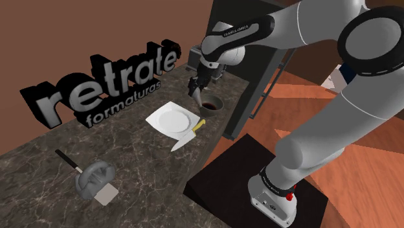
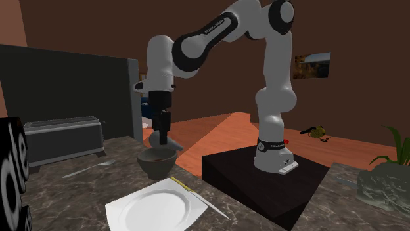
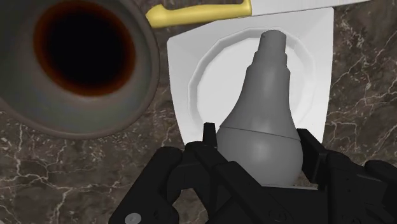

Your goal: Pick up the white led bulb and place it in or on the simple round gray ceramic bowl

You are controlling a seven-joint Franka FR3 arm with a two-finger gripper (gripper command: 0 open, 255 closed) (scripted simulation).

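Note:
My black gripper (image 3: 257, 139) is shut on the grey-white LED bulb (image 3: 264, 108), clasping its round end while the screw base points away from the hand. In the second exterior view the gripper (image 2: 161, 126) holds the bulb (image 2: 161, 140) just above the dark grey round bowl (image 2: 156, 164). In the shoulder view the gripper (image 1: 195, 85) and bulb (image 1: 193, 92) hang over the counter beside the bowl (image 1: 210, 105), on its left. Through the wrist camera the bowl (image 3: 76, 63), dark inside, lies off to one side of the bulb.
A white square plate (image 1: 171, 120) lies beside the bowl, with a yellow-handled knife (image 1: 188, 136) at its edge. A toaster (image 2: 62, 139) and a spoon (image 2: 89, 168) lie behind. Large letters (image 1: 97, 81) line the counter's back. A grey lump with a spatula (image 1: 96, 179) sits at the near left.

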